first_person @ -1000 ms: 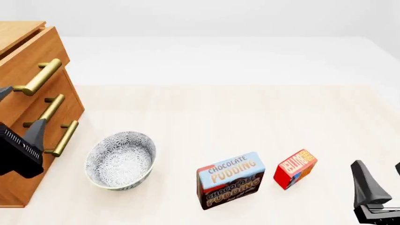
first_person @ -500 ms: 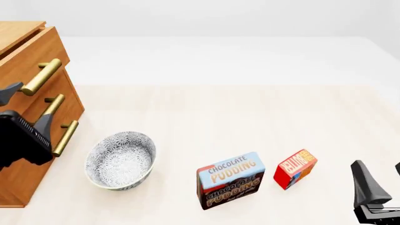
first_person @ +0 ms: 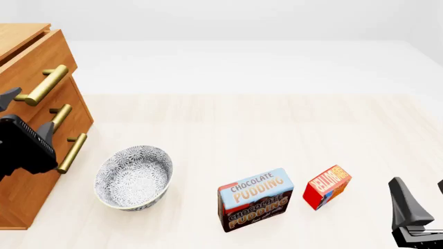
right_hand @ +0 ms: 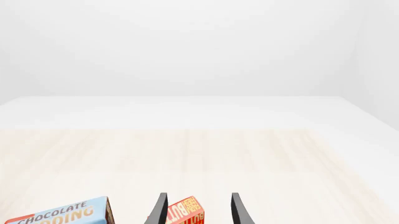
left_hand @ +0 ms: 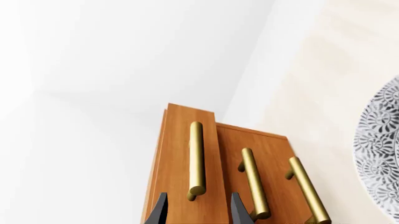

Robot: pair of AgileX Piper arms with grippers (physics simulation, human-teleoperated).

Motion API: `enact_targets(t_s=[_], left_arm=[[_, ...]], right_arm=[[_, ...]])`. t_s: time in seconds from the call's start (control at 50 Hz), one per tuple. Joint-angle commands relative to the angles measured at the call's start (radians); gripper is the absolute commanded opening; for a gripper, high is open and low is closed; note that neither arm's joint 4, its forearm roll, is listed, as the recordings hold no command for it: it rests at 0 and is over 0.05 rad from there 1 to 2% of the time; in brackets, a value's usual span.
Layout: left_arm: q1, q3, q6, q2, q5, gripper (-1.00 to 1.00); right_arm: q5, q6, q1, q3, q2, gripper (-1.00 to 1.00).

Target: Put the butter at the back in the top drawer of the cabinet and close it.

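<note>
The butter (first_person: pixel 327 187), a small red and orange box, lies on the table at the front right, beside the Chocolate Pudding box (first_person: pixel 254 199). My right gripper (first_person: pixel 420 199) is open, low at the front right, apart from the butter. In the right wrist view the butter (right_hand: pixel 187 213) shows partly between the open fingers of the right gripper (right_hand: pixel 198 212). The cabinet (first_person: pixel 17 207) stands at the left. Its top drawer (first_person: pixel 52 54) carries a brass handle (first_person: pixel 43 84). My left gripper (first_person: pixel 28 111) is open just in front of that handle (left_hand: pixel 196 158), a finger on either side of its near end.
A patterned bowl (first_person: pixel 134 177) sits between the cabinet and the pudding box (right_hand: pixel 62 217). Two lower drawers with brass handles (left_hand: pixel 255 186) are under the top one. The pale wooden tabletop (first_person: pixel 277 124) stretches behind the boxes.
My left gripper has risen from the lower handles toward the near end of the top drawer's handle. The right arm, butter, pudding box and bowl have not moved.
</note>
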Motion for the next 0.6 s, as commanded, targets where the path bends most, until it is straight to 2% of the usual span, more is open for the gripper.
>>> enact_targets(t_s=[0.02, 0.6], left_arm=[[0.019, -0.007, 0.001, 0.033, -0.019, 1.00], [0.033, -0.043, -0.008, 0.110, -0.041, 1.00]], right_arm=[[0.000, 0.000, 0.000, 0.000, 0.000, 1.00], [0.000, 0.000, 0.000, 0.000, 0.000, 1.00]])
